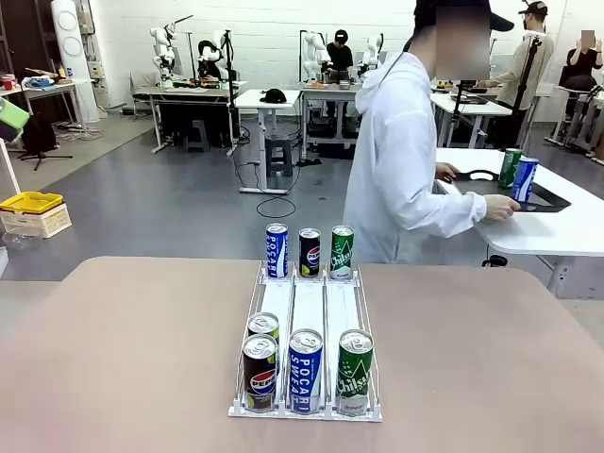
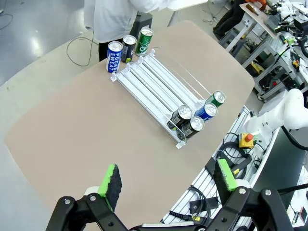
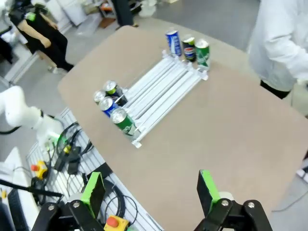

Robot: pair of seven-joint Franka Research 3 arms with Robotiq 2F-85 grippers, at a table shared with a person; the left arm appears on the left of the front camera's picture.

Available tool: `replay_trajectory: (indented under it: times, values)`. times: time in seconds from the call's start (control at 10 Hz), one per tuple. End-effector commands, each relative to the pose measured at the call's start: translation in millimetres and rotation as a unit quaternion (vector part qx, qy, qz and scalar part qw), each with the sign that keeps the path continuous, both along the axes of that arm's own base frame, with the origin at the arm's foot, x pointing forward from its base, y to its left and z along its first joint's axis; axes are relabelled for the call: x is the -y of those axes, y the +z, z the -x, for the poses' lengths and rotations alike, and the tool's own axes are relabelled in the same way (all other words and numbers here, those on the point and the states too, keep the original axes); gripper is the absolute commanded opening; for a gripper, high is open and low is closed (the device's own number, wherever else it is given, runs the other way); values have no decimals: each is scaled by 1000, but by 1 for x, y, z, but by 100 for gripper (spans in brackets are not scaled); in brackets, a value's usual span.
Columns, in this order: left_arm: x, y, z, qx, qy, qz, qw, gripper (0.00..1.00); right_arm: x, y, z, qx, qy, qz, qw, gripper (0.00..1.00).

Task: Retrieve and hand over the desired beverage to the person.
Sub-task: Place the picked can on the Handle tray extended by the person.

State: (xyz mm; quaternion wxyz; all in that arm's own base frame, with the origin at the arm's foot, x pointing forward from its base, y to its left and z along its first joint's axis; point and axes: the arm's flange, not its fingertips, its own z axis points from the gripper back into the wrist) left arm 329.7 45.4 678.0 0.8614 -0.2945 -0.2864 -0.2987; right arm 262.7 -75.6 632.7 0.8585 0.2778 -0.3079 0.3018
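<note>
pincers (image 2: 167, 183) (image 3: 151, 190) wide open, empty

The person (image 1: 401, 170) stands turned aside beyond the can rack (image 1: 307, 311); one hand (image 1: 502, 208) seemingly touches a neighbouring table (image 1: 557, 236).

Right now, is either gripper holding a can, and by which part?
Nothing is held. The left gripper and right gripper both hang open above the table, away from the cans.

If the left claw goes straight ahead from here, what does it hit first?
Likely bare tabletop. The open left claw points at it, short of the can rack; depth is unclear.
</note>
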Motion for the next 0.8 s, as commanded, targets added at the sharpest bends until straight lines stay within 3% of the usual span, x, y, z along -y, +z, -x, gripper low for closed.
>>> replay_trajectory:
  times: [0.0, 0.2, 0.3, 0.7]
  values:
    - [0, 0, 0, 5, -5, 1, 1000, 100, -12, -5, -4, -2, -51, 11, 999, 100]
    - [0, 0, 0, 5, -5, 1, 1000, 100, -17, 1, -9, -9, -103, 23, 994, 100]
    - [0, 0, 0, 5, -5, 1, 1000, 100, -2, 5, -3, 0, -41, 9, 999, 100]
    - [0, 0, 0, 5, -5, 1, 1000, 100, -2, 5, -3, 0, -41, 9, 999, 100]
